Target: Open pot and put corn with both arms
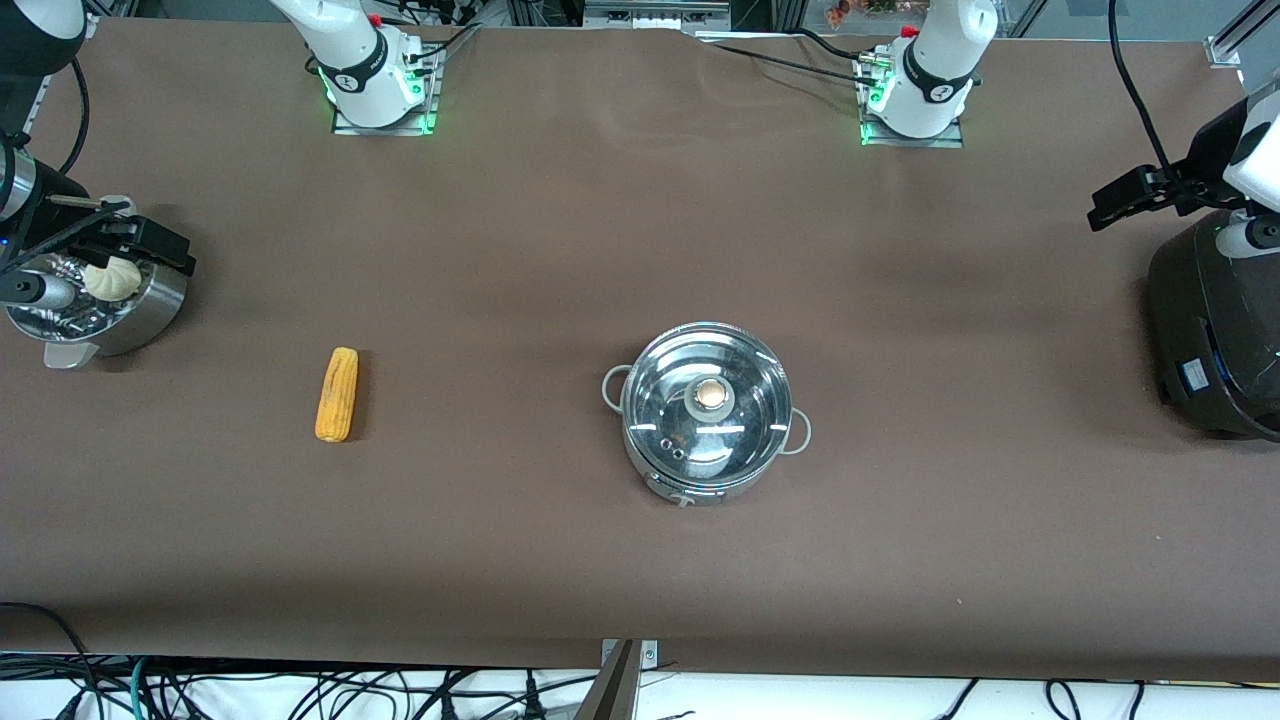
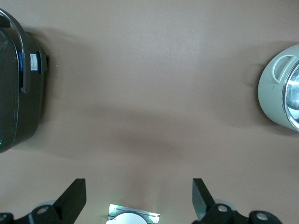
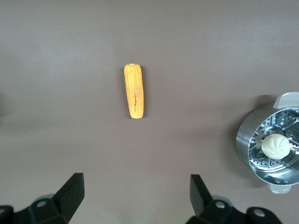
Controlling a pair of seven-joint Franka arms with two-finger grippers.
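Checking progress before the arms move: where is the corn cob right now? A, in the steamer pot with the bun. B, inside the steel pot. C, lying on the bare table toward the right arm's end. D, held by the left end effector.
C: the corn cob lies on the table, apart from the lidded steel pot, the steamer pot and both end effectors.
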